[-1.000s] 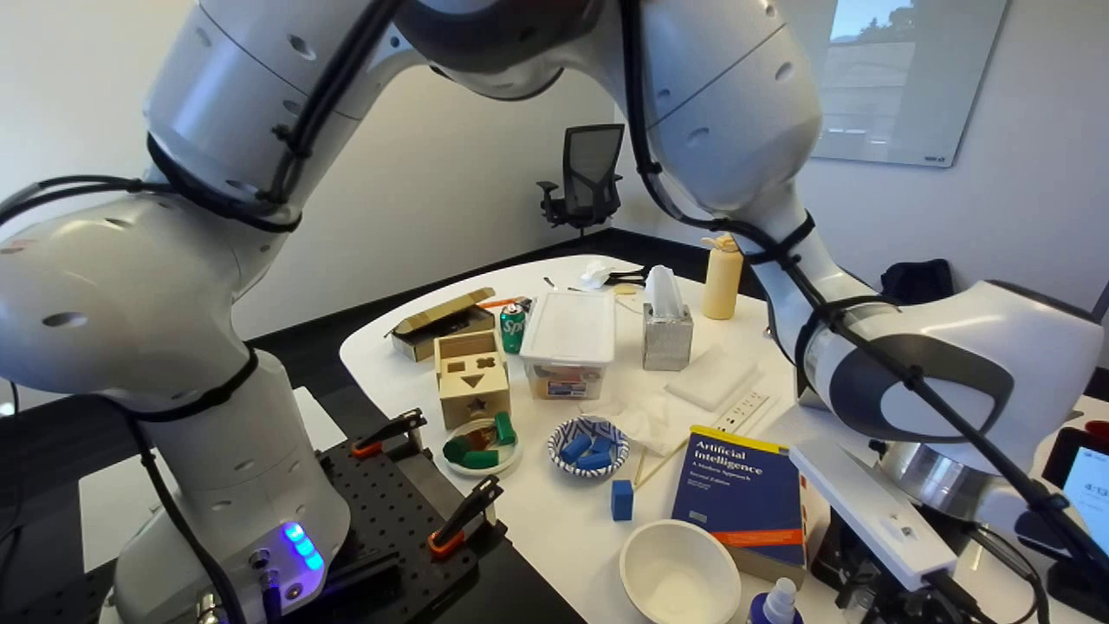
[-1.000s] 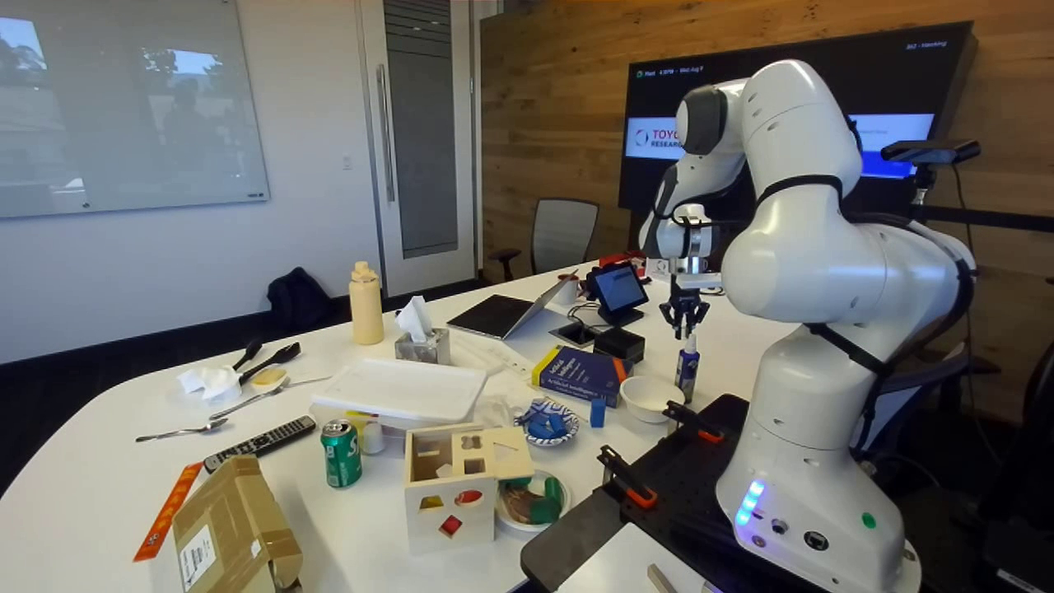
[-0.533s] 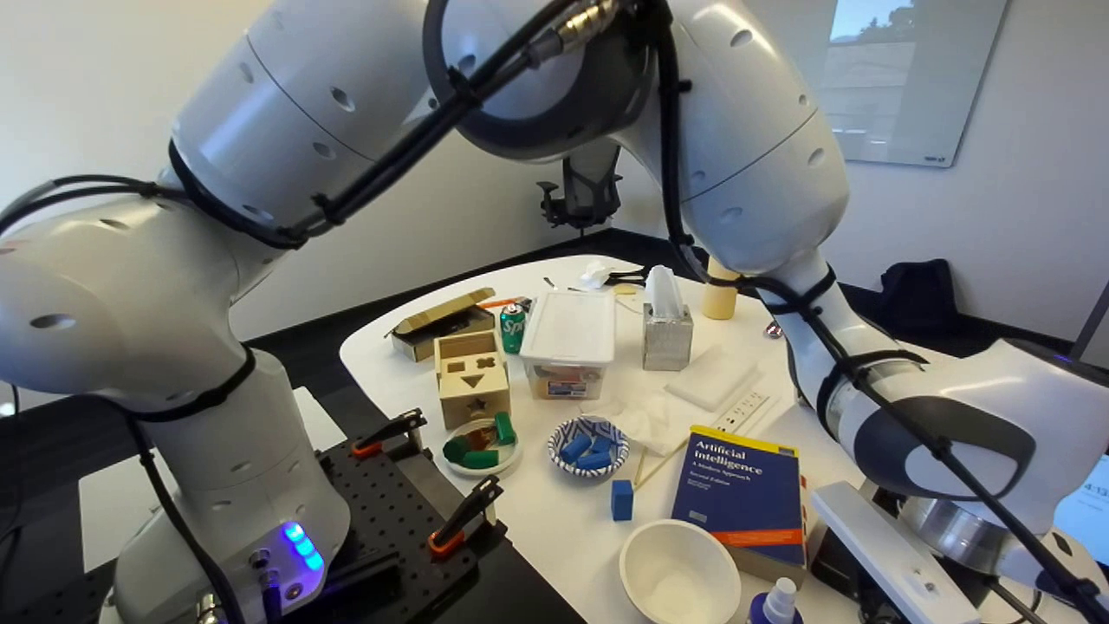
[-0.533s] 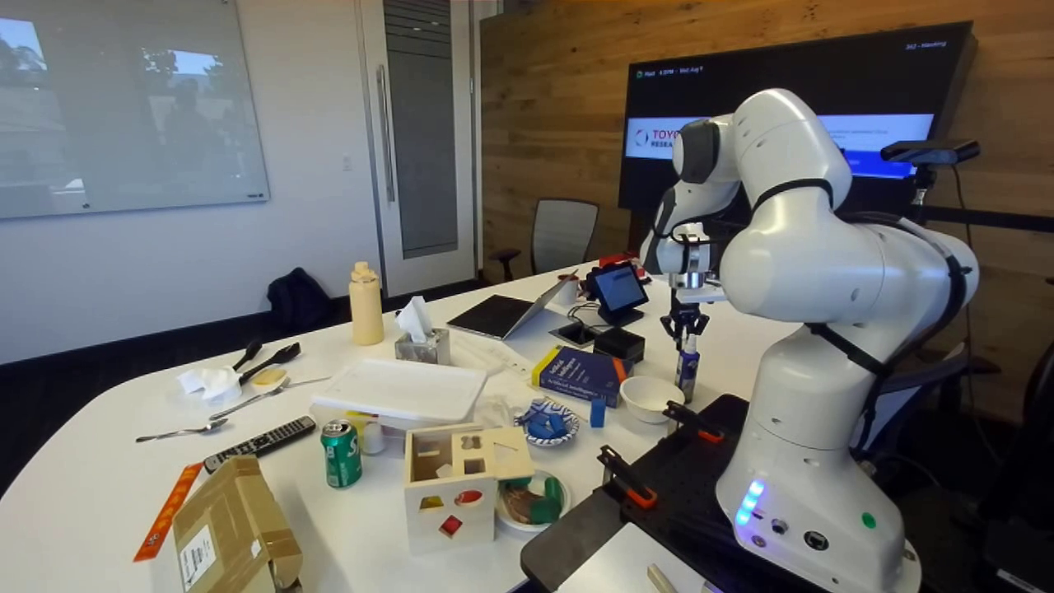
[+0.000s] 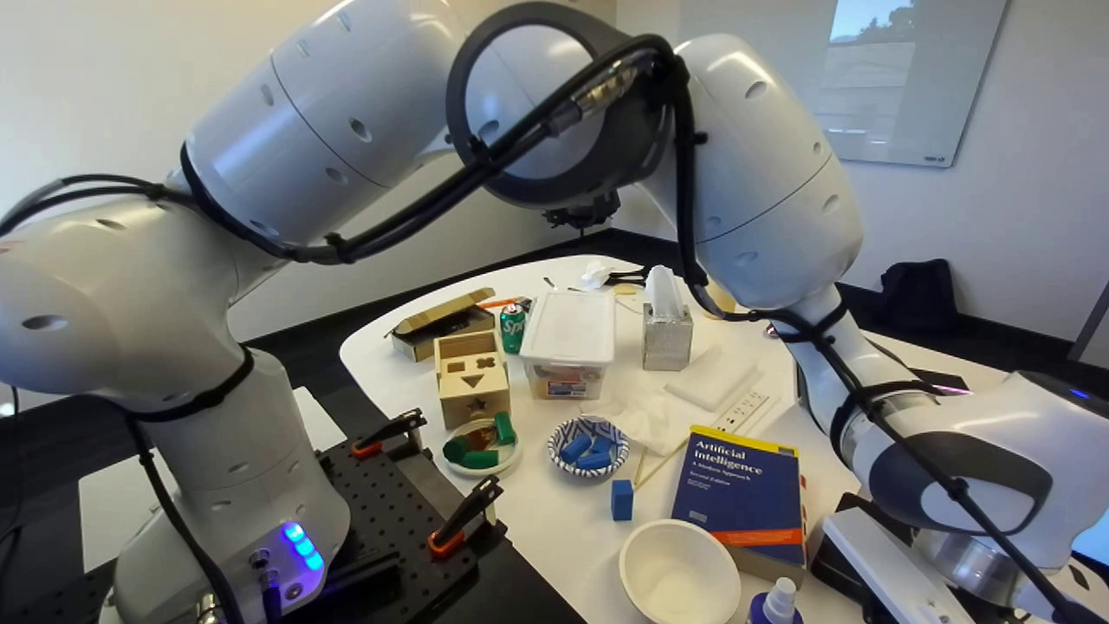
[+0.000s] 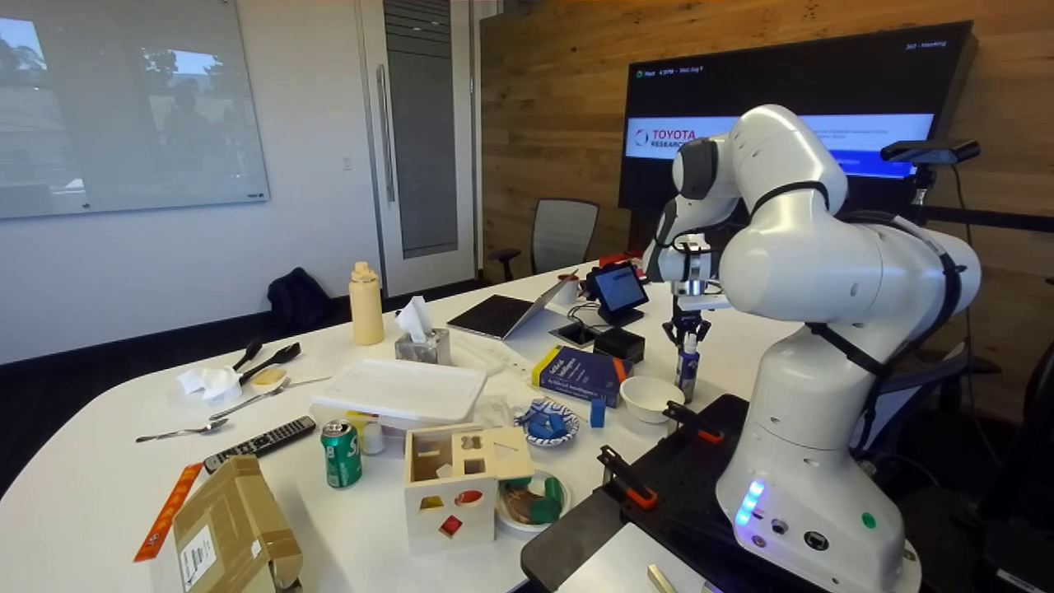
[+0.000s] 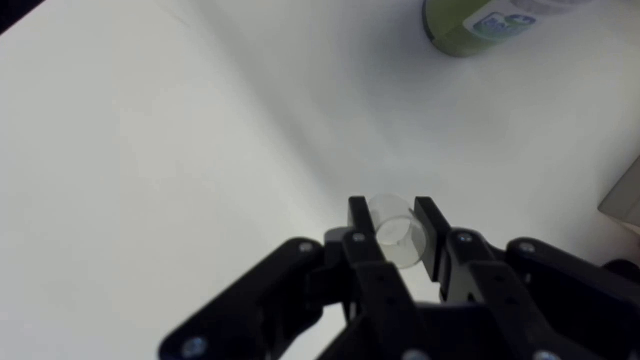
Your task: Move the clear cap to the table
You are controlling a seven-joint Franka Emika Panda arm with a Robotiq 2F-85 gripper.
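The clear cap is a small, see-through cylinder in the wrist view. It sits between the two black fingers of my gripper, which appear closed against its sides. The cap is tilted towards the camera, over the white table. I cannot tell how high it is above the surface. In an exterior view my gripper hangs low behind the blue spray bottle, and the cap is too small to make out there. The white table carries many objects. In an exterior view the fingers are out of view.
A bottle with an olive base stands near the top of the wrist view. A pale box-like edge is at its right. A white bowl, a blue book, a black box and a screen stand near the arm.
The arm has come down and shifted outward, so my gripper is lower, close behind the spray bottle. The objects on the table have not moved.
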